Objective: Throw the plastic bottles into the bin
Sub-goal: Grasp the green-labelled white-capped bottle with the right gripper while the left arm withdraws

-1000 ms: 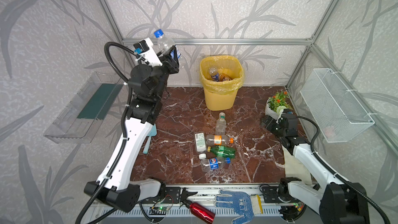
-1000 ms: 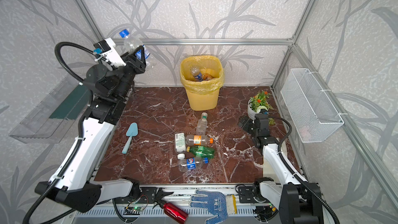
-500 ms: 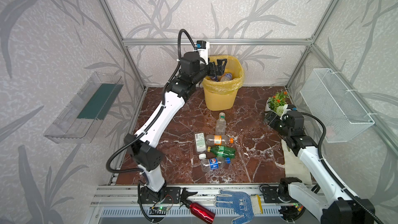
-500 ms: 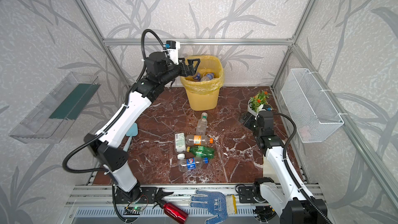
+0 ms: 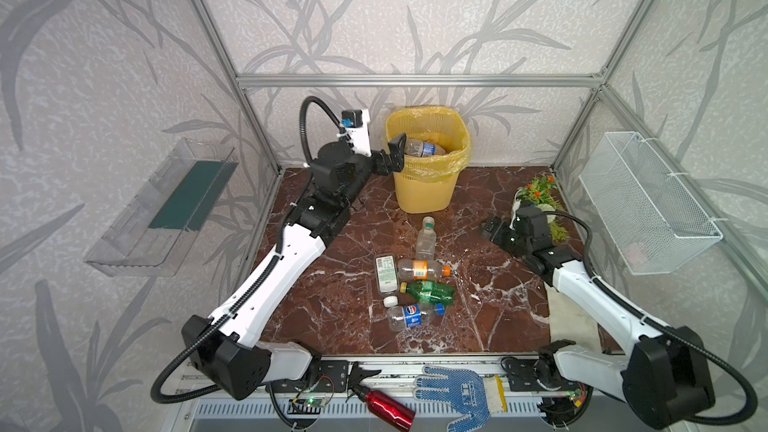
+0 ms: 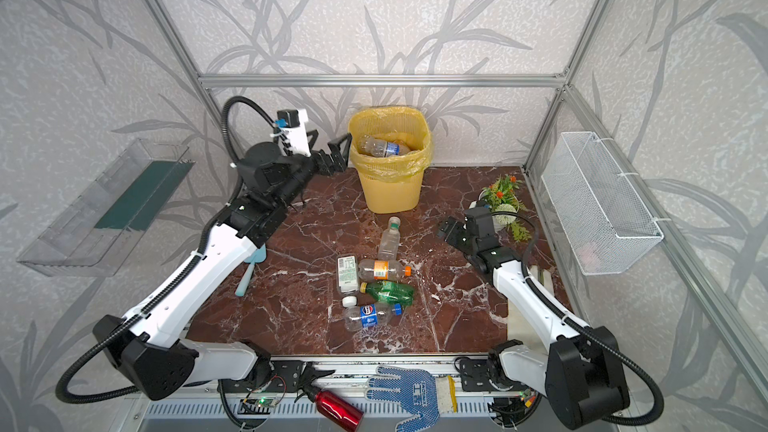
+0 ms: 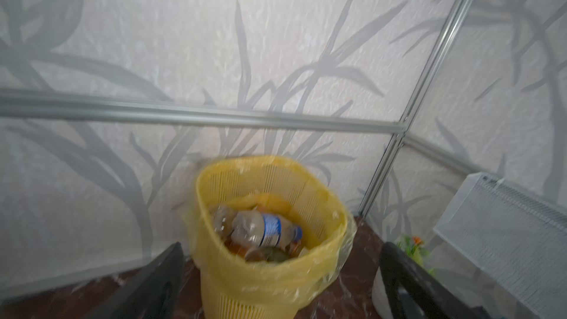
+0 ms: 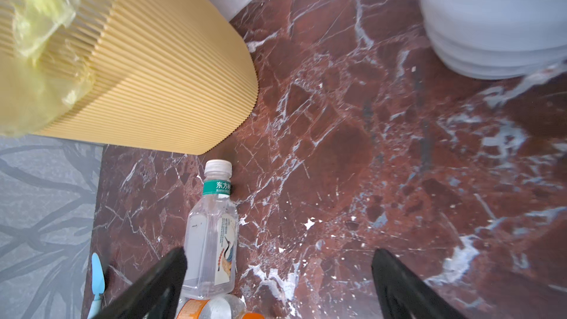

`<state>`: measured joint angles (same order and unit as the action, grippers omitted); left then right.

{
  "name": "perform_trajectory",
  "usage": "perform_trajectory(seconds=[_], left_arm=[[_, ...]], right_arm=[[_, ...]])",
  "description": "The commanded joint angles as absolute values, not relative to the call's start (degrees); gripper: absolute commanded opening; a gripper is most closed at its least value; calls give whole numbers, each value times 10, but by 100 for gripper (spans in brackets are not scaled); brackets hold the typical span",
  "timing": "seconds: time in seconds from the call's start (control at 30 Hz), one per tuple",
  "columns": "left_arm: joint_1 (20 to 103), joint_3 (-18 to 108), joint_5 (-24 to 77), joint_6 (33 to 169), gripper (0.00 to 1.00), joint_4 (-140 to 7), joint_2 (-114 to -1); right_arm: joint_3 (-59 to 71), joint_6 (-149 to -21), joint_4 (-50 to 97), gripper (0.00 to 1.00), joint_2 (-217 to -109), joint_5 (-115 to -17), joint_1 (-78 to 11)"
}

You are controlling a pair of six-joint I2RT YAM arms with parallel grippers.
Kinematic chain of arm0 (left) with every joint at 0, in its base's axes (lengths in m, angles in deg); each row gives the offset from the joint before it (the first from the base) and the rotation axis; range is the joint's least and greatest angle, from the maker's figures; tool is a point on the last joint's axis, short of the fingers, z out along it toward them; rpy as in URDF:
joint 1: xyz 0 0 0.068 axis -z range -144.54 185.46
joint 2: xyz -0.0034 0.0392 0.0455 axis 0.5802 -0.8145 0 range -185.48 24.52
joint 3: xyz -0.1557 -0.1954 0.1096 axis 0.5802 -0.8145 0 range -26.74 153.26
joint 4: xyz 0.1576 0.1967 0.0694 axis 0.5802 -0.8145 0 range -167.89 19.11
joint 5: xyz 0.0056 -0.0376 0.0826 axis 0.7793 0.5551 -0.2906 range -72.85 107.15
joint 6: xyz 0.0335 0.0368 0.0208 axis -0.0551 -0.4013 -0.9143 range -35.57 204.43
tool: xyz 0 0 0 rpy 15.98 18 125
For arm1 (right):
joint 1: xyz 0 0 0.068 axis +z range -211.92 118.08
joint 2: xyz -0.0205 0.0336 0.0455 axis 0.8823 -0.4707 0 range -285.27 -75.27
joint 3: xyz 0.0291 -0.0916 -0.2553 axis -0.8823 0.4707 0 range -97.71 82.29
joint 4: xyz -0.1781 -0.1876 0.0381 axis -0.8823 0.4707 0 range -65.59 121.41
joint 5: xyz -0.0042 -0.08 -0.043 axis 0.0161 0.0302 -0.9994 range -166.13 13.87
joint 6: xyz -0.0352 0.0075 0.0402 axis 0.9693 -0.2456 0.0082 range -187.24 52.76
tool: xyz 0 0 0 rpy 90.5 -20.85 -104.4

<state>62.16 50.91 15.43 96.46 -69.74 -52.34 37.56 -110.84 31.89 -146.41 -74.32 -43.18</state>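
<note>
The left gripper (image 6: 329, 146) hangs wide open, holding nothing, just short of the bin (image 5: 419, 193); straight ahead of it a blue-labelled bottle (image 5: 422, 148) lies inside. The right gripper (image 5: 494, 229) is spread wide too, a clear bottle (image 8: 211, 240) beside one finger.

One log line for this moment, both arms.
left gripper open, empty, beside bin | right gripper open, empty, over floor | five bottles on floor

The bin (image 5: 422, 195) is yellow, the tabletop (image 5: 332, 284) red-brown marble veined white, the walls (image 5: 415, 14) grey-leafed.
</note>
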Motion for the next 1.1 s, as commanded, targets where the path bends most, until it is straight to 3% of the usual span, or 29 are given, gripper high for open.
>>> perform_trajectory(seconds=[0.0,0.1,0.27,0.57,0.67,1.07], left_arm=[[613,462,73,939,99,-740,-483],[599,401,19,971,99,-763,-456],[572,269,44,1060,99,-781,-402],[571,83,57,1147,99,-820,-318],[570,58,47,1145,99,-816,-297],[569,51,42,1121,99,-822,-314]], right_arm=[[326,-1129,319,96,-1519,-786,-387],[276,-1142,347,99,-1583,-813,-343],[186,-1134,412,99,-1670,-891,-266],[48,-1140,505,99,-1814,-938,-203],[12,-1139,536,100,-1850,-941,-197],[-82,-1113,604,82,-1945,-927,-196]])
